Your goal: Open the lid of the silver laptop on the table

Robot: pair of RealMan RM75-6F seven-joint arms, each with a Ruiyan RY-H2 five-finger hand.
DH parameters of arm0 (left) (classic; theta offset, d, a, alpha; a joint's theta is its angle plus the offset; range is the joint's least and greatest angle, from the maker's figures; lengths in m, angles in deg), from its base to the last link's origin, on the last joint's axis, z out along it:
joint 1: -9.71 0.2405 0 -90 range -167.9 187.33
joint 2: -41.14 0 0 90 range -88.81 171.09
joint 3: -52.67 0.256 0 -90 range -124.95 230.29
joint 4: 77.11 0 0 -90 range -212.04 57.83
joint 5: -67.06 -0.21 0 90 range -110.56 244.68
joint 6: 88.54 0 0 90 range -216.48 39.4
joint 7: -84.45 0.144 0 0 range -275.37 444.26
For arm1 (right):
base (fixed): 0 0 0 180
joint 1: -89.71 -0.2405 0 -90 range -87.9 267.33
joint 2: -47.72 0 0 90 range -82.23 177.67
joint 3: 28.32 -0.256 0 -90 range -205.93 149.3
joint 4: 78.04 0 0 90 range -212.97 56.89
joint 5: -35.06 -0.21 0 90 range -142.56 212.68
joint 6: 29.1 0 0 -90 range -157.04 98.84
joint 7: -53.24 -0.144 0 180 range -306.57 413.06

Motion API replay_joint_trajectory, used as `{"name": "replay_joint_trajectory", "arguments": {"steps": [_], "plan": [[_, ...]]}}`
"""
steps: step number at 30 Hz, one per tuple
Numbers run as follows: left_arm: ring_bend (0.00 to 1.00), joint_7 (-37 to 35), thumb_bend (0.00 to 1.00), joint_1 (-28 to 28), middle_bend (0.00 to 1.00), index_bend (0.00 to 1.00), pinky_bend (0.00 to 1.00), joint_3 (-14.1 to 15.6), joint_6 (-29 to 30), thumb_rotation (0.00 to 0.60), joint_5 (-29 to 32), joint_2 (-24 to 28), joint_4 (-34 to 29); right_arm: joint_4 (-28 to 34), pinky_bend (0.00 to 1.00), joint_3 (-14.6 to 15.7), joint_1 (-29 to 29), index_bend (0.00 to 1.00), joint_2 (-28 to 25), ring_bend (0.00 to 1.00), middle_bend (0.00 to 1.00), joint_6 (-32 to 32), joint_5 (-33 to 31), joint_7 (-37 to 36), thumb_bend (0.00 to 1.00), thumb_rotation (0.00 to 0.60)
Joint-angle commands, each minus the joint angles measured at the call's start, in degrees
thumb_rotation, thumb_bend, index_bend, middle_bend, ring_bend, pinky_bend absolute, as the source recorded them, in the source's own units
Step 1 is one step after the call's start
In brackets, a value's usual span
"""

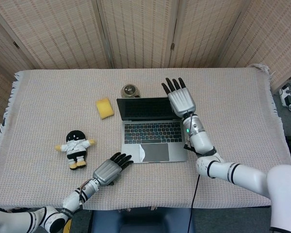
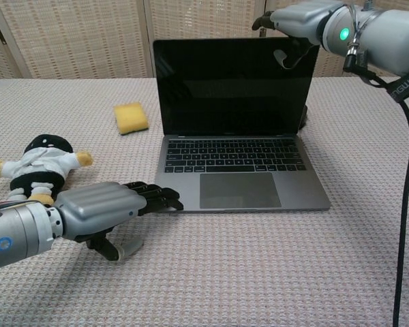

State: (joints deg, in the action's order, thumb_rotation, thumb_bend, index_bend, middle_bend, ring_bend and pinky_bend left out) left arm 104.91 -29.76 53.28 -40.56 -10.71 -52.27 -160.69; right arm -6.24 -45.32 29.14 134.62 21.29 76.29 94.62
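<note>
The silver laptop (image 1: 153, 138) (image 2: 235, 160) sits mid-table with its lid (image 1: 146, 108) (image 2: 225, 85) raised upright and the dark screen facing me. My right hand (image 1: 180, 99) (image 2: 303, 17) lies over the lid's top right corner. Its fingers stretch out past the top edge, and its thumb sits on the screen side. My left hand (image 1: 109, 169) (image 2: 102, 204) rests flat on the tablecloth and holds nothing. Its outstretched dark fingertips (image 2: 165, 197) touch the laptop's front left corner.
A small doll (image 1: 76, 148) (image 2: 41, 163) lies left of the laptop, near my left hand. A yellow sponge (image 1: 105, 108) (image 2: 130, 117) and a round jar (image 1: 129, 90) are by the lid's left side. A black cable (image 2: 403, 204) hangs from my right arm.
</note>
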Motion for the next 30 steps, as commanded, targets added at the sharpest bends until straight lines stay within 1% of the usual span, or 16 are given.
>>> {"name": "replay_joint_trajectory", "arguments": {"steps": [1, 6, 9, 13, 17, 23, 26, 27, 30], "plan": [[0.00, 0.25, 0.62, -0.08, 0.00, 0.00, 0.00, 0.06, 0.03, 0.600, 0.09, 0.03, -0.10, -2.05, 0.00, -0.19, -1.04, 0.00, 0.56, 0.00, 0.00, -0.75, -1.95, 0.79, 0.69, 0.600], [0.00, 0.67, 0.62, -0.24, 0.00, 0.00, 0.00, 0.00, -0.03, 0.600, 0.64, 0.24, -0.42, -3.95, 0.00, -0.51, -2.03, 0.00, 0.75, 0.00, 0.00, -0.91, -4.20, 1.46, 0.69, 0.600], [0.00, 0.65, 0.62, -0.14, 0.00, 0.00, 0.00, -0.08, 0.49, 0.600, 0.63, 0.63, -1.05, -2.20, 0.00, -0.58, -1.68, 0.00, -0.44, 0.00, 0.00, -0.64, -3.13, 0.17, 0.69, 0.600], [0.00, -0.90, 0.62, 0.36, 0.00, 0.00, 0.00, -0.41, 2.15, 0.600, -0.07, 2.16, -3.22, 5.36, 0.00, -0.70, 0.90, 0.00, -4.73, 0.00, 0.00, 0.33, 1.26, -5.08, 0.69, 0.600], [0.00, -3.78, 0.62, 1.29, 0.00, 0.00, 0.00, -1.09, 4.68, 0.600, -1.05, 4.54, -5.89, 13.85, 0.00, 0.13, 4.29, 0.00, -10.01, 0.00, 0.00, 1.93, 5.72, -9.22, 0.69, 0.600], [0.00, -6.53, 0.62, 3.98, 0.00, 0.00, 0.00, -1.85, 9.94, 0.600, -1.52, 9.84, -9.83, 24.69, 0.00, 2.80, 10.98, 0.00, -17.93, 0.00, 0.00, 6.66, 14.06, -15.14, 0.69, 0.600], [0.00, -8.61, 0.62, 6.14, 0.00, 0.01, 0.00, -1.79, 13.90, 0.600, -2.81, 12.64, -10.95, 28.83, 0.00, 4.96, 15.55, 0.00, -21.85, 0.00, 0.00, 9.21, 19.89, -20.51, 0.69, 0.600], [0.00, -9.46, 0.62, 7.08, 0.00, 0.01, 0.00, -1.82, 15.73, 0.600, -3.45, 13.59, -11.15, 30.12, 0.00, 6.09, 17.37, 0.00, -23.48, 0.00, 0.00, 10.13, 22.36, -22.48, 0.69, 0.600], [0.00, -11.62, 0.62, 9.50, 0.00, 0.02, 0.00, -1.68, 19.88, 0.600, -4.74, 15.75, -11.22, 32.27, 0.00, 9.03, 21.93, 0.00, -27.09, 0.00, 0.00, 13.31, 28.43, -26.41, 0.69, 0.600]]}}
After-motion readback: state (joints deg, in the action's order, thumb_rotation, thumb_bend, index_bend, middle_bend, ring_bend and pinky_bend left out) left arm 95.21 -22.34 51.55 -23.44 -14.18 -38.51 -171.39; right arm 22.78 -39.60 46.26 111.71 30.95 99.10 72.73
